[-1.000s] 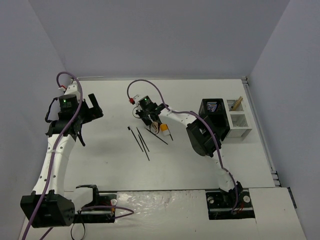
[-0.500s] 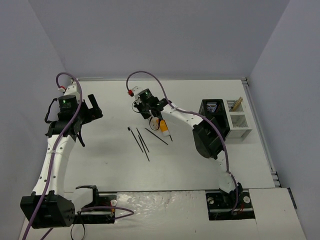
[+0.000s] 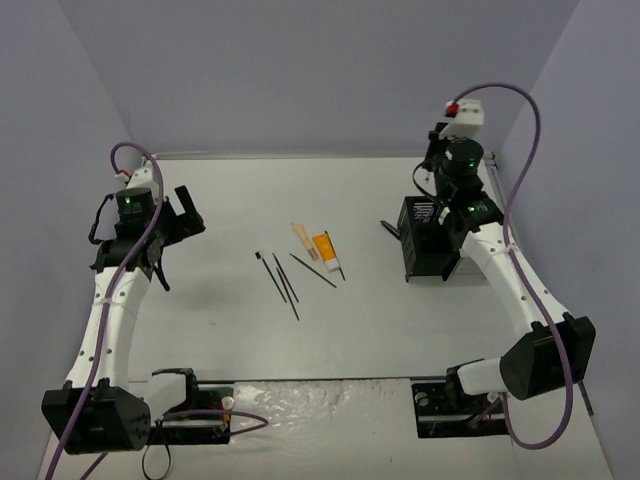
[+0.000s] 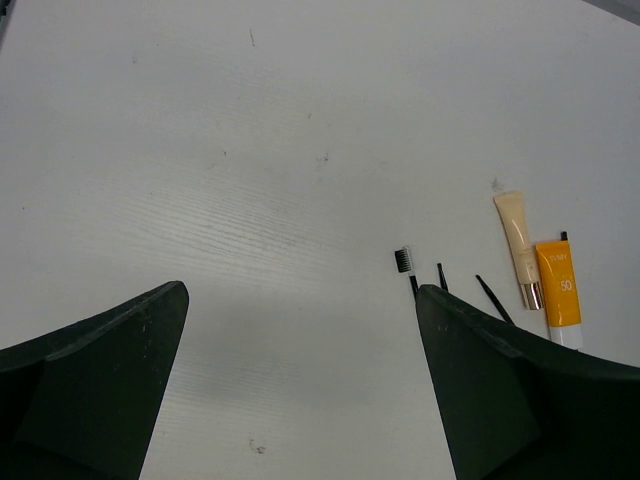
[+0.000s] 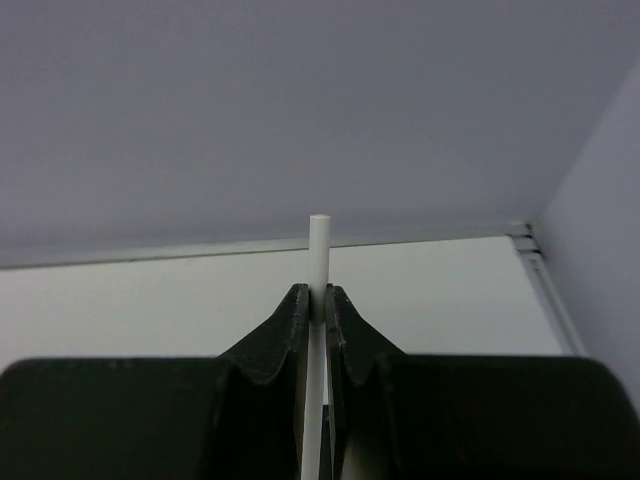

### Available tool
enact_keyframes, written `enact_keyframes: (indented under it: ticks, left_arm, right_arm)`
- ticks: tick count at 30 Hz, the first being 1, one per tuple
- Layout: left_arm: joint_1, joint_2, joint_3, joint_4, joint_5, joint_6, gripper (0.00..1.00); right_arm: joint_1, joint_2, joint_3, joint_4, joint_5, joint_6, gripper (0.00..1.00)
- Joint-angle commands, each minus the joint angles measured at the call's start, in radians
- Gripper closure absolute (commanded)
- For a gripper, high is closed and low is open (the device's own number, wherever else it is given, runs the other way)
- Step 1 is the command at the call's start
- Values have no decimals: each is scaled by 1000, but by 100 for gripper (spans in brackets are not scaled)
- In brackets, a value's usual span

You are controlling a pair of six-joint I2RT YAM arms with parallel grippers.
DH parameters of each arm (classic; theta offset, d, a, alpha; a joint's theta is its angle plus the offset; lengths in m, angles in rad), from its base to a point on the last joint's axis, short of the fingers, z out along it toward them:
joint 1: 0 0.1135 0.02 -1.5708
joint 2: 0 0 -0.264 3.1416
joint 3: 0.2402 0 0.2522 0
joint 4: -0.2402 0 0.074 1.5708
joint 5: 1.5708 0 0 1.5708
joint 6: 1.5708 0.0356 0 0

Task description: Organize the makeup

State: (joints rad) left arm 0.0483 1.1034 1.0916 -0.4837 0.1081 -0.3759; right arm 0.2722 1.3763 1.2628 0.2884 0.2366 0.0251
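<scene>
Makeup items are pictured from above, scattered across the middle of the white table (image 3: 380, 320): three thin black pencils (image 3: 284, 281), laid with their long axes running from upper left to lower right, and just beyond them a beige tube (image 3: 302, 240) beside an orange tube (image 3: 325, 246). The left gripper (image 3: 187, 212) is held spread wide in the left of the frame, well apart from the pencils, though it is judged the nearer of the two. The right arm (image 3: 500, 262) is raised at upper right over the black mesh holder (image 3: 425, 252). From the left wrist, the same items are seen at the lower right of the frame, beyond the right-hand finger, with a small brush (image 4: 404, 259) nearest. From the right wrist, the right gripper (image 5: 313, 300) is shown clamped on a slim white stick (image 5: 319, 250), its long axis in line with the fingers and its tip pointing to the top of the frame; the holder is not seen in that view.
</scene>
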Motion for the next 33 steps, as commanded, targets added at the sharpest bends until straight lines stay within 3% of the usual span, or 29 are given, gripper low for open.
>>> enact_keyframes:
  ticks: [1,13,29,33]
  left_arm:
    - [9,-10,37,43,4,-11,3]
    - [10,-6,36,43,-1,-11,3]
    - [16,10,37,43,7,-14,3]
    - [18,8,36,44,8,-17,3]
  right_arm:
    - [-175,-57,-149,223,58,115,100]
    - [-365,48,-279,449,40,123,100]
    - [-385,229,-328,586,-28,140,100]
    - [-386,209,-363,588,-45,150,91]
